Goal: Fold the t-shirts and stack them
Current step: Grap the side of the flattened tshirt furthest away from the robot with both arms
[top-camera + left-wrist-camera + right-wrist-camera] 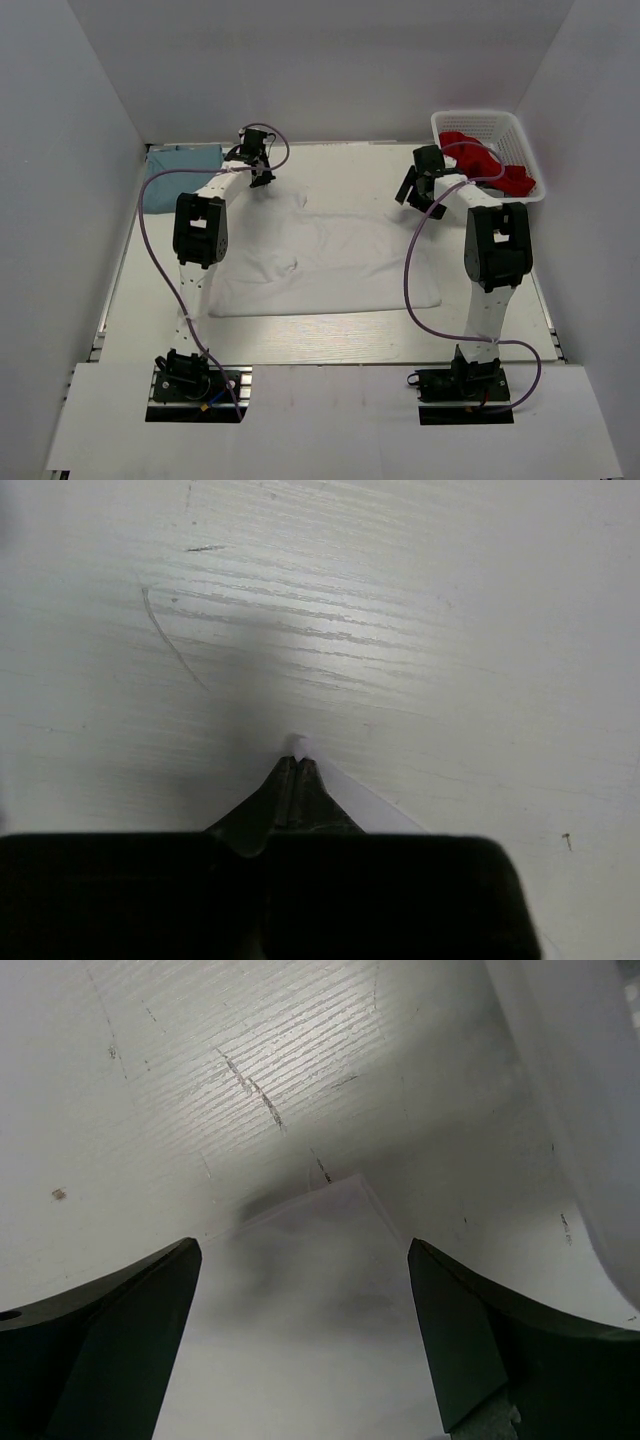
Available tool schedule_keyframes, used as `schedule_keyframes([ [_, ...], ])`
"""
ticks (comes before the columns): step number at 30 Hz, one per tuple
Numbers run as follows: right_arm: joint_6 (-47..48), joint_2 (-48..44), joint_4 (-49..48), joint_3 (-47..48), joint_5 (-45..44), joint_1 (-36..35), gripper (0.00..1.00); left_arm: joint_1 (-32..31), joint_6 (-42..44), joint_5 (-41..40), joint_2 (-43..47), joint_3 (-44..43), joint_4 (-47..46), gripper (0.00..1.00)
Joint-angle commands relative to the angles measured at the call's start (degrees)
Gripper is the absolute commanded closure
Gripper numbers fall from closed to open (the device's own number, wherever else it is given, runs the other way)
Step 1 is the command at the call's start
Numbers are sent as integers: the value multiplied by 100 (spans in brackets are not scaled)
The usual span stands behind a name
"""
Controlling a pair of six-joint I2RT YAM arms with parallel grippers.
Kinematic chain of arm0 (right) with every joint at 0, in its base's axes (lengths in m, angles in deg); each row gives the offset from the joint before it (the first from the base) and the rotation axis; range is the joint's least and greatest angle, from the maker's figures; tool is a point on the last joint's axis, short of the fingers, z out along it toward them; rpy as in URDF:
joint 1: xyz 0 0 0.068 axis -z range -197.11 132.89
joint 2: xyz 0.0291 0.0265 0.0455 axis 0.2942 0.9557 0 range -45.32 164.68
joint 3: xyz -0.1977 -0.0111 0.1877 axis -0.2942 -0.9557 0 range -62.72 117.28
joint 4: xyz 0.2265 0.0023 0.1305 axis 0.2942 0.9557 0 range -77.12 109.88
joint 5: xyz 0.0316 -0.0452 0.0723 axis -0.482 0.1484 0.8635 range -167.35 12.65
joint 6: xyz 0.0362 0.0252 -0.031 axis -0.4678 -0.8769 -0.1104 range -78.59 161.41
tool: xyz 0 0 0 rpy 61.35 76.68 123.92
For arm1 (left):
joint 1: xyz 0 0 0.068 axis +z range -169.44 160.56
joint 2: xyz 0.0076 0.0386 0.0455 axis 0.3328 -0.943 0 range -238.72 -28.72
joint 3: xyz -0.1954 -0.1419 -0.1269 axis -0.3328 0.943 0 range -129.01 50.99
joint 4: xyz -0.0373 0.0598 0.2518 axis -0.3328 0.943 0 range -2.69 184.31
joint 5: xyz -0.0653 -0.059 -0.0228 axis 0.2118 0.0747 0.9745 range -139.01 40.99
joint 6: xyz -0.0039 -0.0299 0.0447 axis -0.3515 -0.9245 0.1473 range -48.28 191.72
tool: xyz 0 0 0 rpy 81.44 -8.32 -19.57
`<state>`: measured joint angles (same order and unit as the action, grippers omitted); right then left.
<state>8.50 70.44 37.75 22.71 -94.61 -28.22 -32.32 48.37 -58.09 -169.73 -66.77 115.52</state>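
Note:
The white t-shirt [330, 262] lies spread flat in the middle of the table. The light blue t-shirt [181, 170] lies folded at the far left. My left gripper [262, 177] is at the white shirt's far left corner. In the left wrist view it [297, 763] is shut on a tip of white fabric [372, 807]. My right gripper [419, 193] hovers over the shirt's far right corner. In the right wrist view it [303, 1250] is open, with the shirt corner [310, 1300] between its fingers, untouched.
A white basket [532, 160] holding a red garment [487, 163] stands at the far right, close to my right gripper; its wall [585, 1100] shows in the right wrist view. White walls enclose the table on three sides.

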Motion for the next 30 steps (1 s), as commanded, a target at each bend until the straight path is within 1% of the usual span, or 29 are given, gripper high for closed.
schedule_keyframes([
  [1,-242,77,-25,281,-146,48,11,-39,24,-252,91,244,546,100],
  [3,-278,121,-60,290,-146,30,11,-39,24,-252,143,306,546,100],
  [4,-304,174,-113,290,-138,48,14,-39,76,-252,205,375,493,100],
  [6,-278,280,-140,377,-112,30,17,-39,77,-200,293,428,362,100],
  [12,-392,587,-175,536,-304,39,19,-39,77,-147,733,867,-70,100],
  [14,-444,684,-157,545,-357,40,21,-39,129,-147,916,999,-122,100],
  [15,-436,710,-157,545,-323,22,23,-39,129,-147,970,1000,-201,100],
  [18,-462,728,-131,493,-287,22,35,-39,129,-147,1110,1202,-342,100],
  [19,-462,719,-131,431,-304,22,45,-39,129,-147,1198,1280,-420,100],
  [20,-462,650,-113,413,-296,13,50,-39,129,-147,1199,1351,-473,100],
  [21,-445,658,-131,344,-252,4,61,-39,129,-77,1294,1352,-474,100],
  [22,-427,606,-174,247,-243,13,84,-39,129,-24,1391,1439,-596,100],
  [24,-401,500,-280,168,-59,21,99,-39,129,-23,1506,1632,-650,100],
  [25,-383,500,-280,167,2,22,100,-39,129,-23,1558,1694,-728,100],
  [30,-357,158,-210,176,-41,-14,100,-39,129,81,2067,2177,-904,100],
])
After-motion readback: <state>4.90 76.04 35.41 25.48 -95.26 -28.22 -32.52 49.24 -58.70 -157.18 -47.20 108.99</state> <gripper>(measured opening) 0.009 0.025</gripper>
